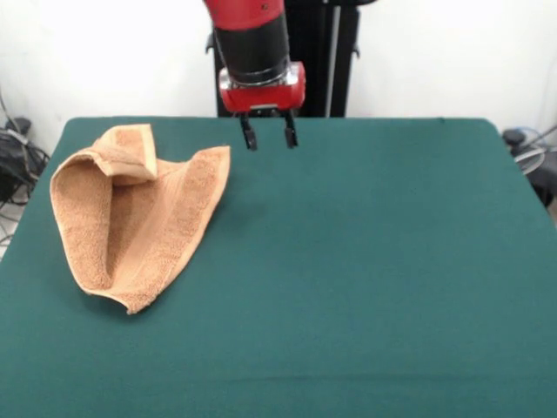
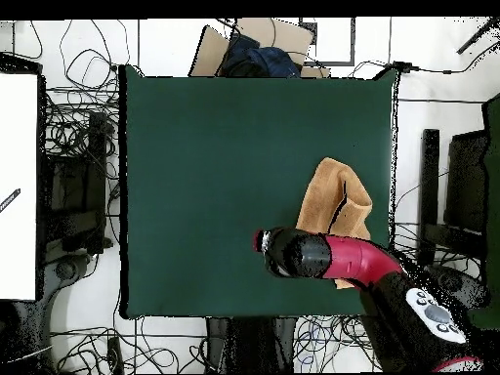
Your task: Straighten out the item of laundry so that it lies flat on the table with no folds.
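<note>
Lying on the left part of a green table (image 1: 365,287) in the front view is an orange-tan towel (image 1: 139,218), crumpled and not flat. Nearest the camera its lower corner comes to a blunt point, w/ a thick rolled edge running up the left side. Mid-towel, the cloth folds in on itself along a deep lengthwise crease, so it forms a loose pocket shape. At its far end one corner is flipped over into a small flap, and the right-hand corner stretches out toward the table's middle. A woven band shows along the right edge.

Farther back, near the far edge, the gripper (image 1: 269,137) hangs above the table, just right of the towel's far corner and not touching it. Its two short black fingers (image 1: 249,135) point down w/ a moderate gap between them, holding nothing. Above them sit a red wrist block and a black-and-red arm (image 1: 252,39).

From overhead, the towel (image 2: 334,205) sits near one side edge of the table (image 2: 215,176), partly under the arm (image 2: 342,259)
</note>
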Action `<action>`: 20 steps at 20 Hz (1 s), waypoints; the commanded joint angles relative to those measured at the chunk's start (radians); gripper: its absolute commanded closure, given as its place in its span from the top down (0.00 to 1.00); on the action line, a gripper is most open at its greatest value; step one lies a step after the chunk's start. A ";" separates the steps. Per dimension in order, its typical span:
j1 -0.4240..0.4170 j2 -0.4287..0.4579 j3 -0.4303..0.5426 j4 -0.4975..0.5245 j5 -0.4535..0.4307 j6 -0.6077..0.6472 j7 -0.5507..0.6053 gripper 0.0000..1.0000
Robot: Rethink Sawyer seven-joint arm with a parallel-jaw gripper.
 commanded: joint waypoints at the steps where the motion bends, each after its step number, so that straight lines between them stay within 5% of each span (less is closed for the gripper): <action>1: -0.026 0.082 0.021 -0.074 -0.005 -0.063 0.050 1.00; 20: -0.068 -0.019 0.075 -0.048 0.025 0.030 0.017 1.00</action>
